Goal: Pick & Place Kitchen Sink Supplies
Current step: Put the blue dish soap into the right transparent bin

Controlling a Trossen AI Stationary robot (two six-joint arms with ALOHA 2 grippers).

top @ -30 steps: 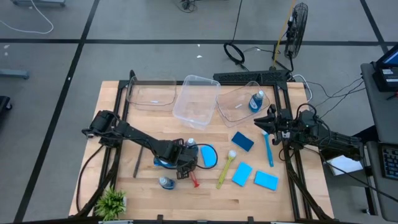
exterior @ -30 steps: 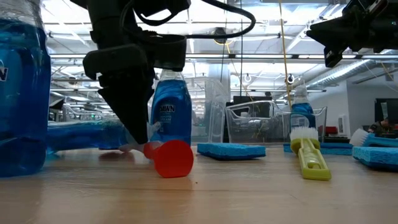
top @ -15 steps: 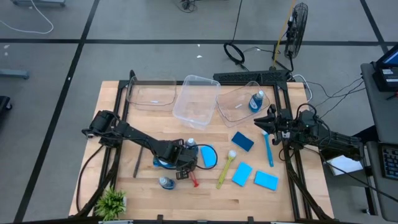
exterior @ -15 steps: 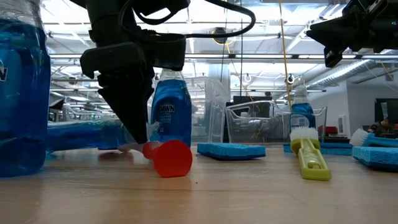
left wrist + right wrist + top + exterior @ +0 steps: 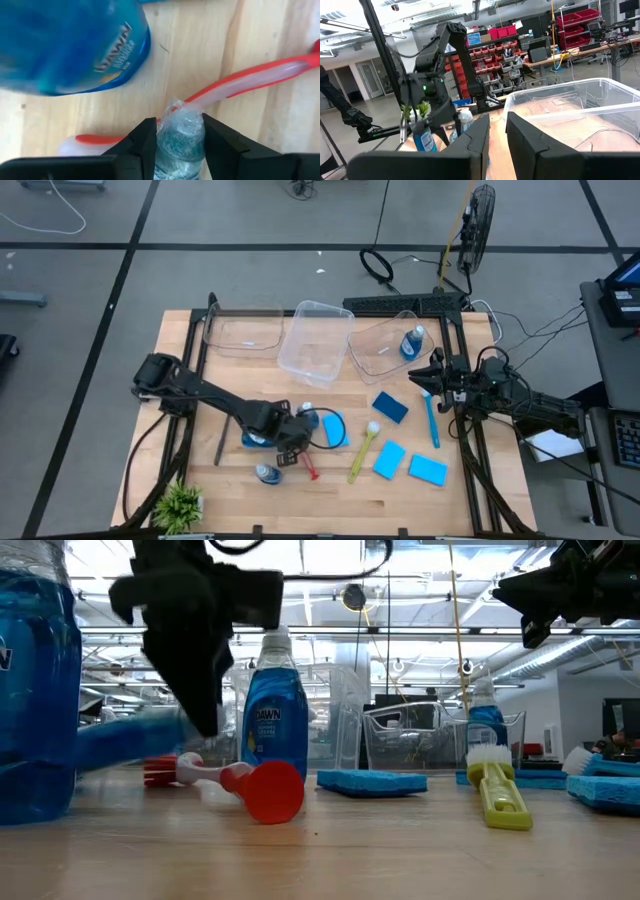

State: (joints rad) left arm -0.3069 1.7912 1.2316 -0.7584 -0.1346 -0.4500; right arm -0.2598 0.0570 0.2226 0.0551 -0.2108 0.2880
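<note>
My left gripper (image 5: 283,448) (image 5: 177,125) is shut on a small clear bottle of blue liquid (image 5: 179,142) (image 5: 130,735), low over the table's near middle. The red brush (image 5: 308,467) (image 5: 260,788) lies on the wood right under it. Another bottle (image 5: 305,412) (image 5: 274,720) stands upright just behind, and a third (image 5: 268,473) stands nearer the near edge. A fourth bottle (image 5: 412,340) stands in the right bin. My right gripper (image 5: 430,375) (image 5: 495,135) hovers open with a narrow gap over the table's right side, above the blue brush (image 5: 432,420). My left gripper pinches the bottle between its two fingers (image 5: 145,140), coming from above and pointing down. One rounded clear end of the bottle (image 5: 180,115) pokes out past the fingertips. The bottle is lifted off the wood and lies roughly level, its body (image 5: 120,738) reaching out sideways from the fingers.
Three clear bins (image 5: 243,330) (image 5: 315,340) (image 5: 385,345) line the far side. The yellow brush (image 5: 362,450), blue sponges (image 5: 390,407) (image 5: 388,458) (image 5: 428,470) and the blue brush lie right of centre. The grey brush (image 5: 222,442) and the green plant (image 5: 180,505) are on the left.
My left gripper has risen and shifted a little toward the table's left edge, taking the lying bottle up off the wood. The red brush, half hidden behind the gripper before, now shows along its whole length in the low view.
</note>
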